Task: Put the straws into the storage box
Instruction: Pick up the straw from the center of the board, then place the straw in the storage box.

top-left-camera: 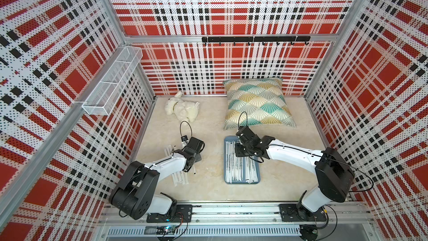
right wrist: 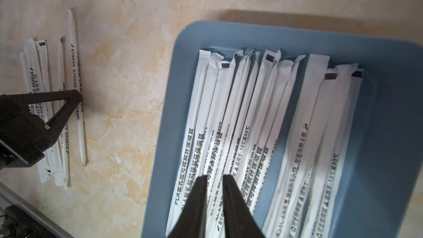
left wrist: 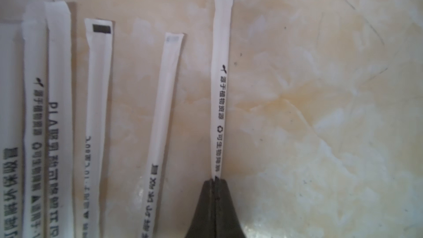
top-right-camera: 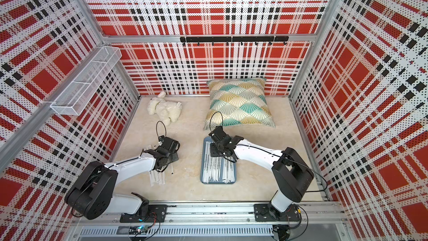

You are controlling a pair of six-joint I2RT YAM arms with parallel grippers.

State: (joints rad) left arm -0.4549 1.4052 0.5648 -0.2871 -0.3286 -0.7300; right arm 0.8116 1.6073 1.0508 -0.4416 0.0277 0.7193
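- My left claw (left wrist: pixel 215 180) is clamped fully closed on 1 straw (left wrist: pixel 220 92). The wrapper runs straight out from between the black tips, print facing up.
- That straw stretches over the table (left wrist: pixel 320 111). I can't tell whether it is lifted off the marbled top or lying flat on it.
- At least 4 more loose straws (left wrist: pixel 59 111) lie beside it, roughly parallel. There is a clear gap between the nearest of them and the 1 I'm gripping.
- In the right wrist view the gripped straw is on the side of that bunch nearest the box (right wrist: pixel 393 133).
- The box sits flat on the table in front of my right arm, well apart from the loose bunch. Its long sides point away from the arm bases.
- It holds a thick layer of packed straws (right wrist: pixel 251 115), all lengthwise, side by side and partly overlapping. Their ends stop short of 1 end wall, and a bare blue strip shows along 1 long side.
- My right claw (right wrist: pixel 214 178) hangs over the box, with its tips either just above the packed straws or touching them; I can't tell which.
- Its jaws stand a narrow slit apart, and I see nothing pinched between them.
- In a top view the pillow (top-left-camera: pixel 257 103) lies at the back, just beyond the box's far end. A white plush toy (top-left-camera: pixel 183 110) lies at the back left.
- A white wire basket (top-left-camera: pixel 111 82) hangs on the left wall, and a black hook rail (top-left-camera: pixel 254 39) runs along the back wall.
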